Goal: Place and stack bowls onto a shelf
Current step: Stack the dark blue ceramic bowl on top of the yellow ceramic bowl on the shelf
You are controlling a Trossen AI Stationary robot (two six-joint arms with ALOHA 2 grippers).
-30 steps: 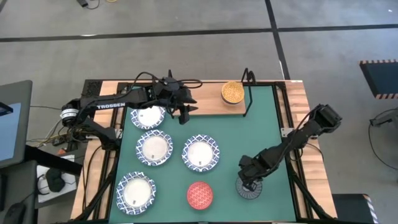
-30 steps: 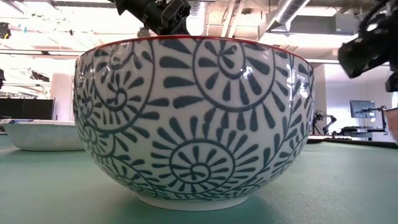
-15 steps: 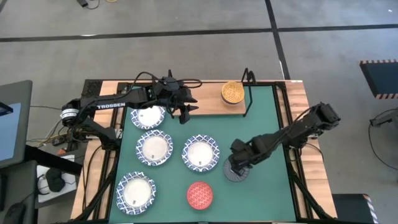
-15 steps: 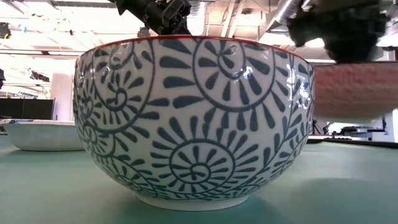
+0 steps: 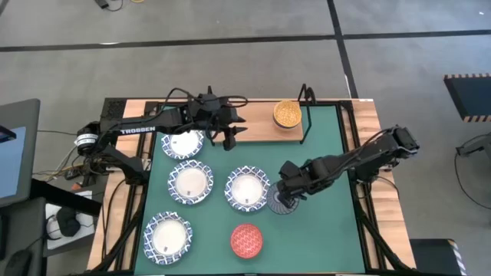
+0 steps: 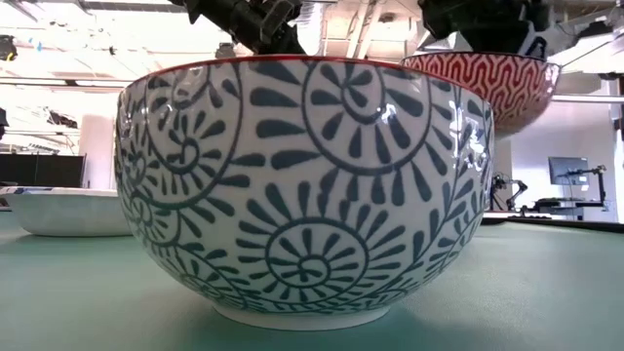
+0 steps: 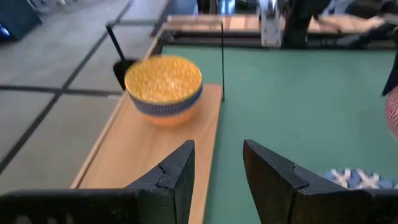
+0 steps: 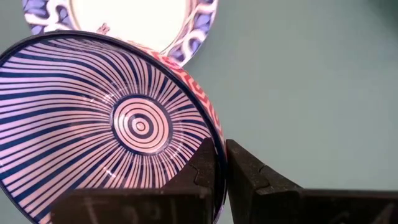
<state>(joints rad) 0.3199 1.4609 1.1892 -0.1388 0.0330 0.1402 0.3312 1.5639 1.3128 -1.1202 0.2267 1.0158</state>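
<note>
Striped bowl (image 5: 281, 204) nearer (four white)

**Bowls and shelf**

Four white bowls (image 5: 190, 182) with blue rims and a red bowl (image 5: 246, 239) lie on the mat, left and centre. The striped bowl (image 5: 281, 204) — red-patterned outside — hangs lifted just right of centre. Yellow bowl (image 5: 287, 113) sits upright on the wooden shelf (image 5: 265, 132), upper centre.

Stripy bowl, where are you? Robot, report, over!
Right gripper shut on striped bowl, lifted beside a white bowl. Left gripper open near the shelf. Yellow bowl already there.
</note>
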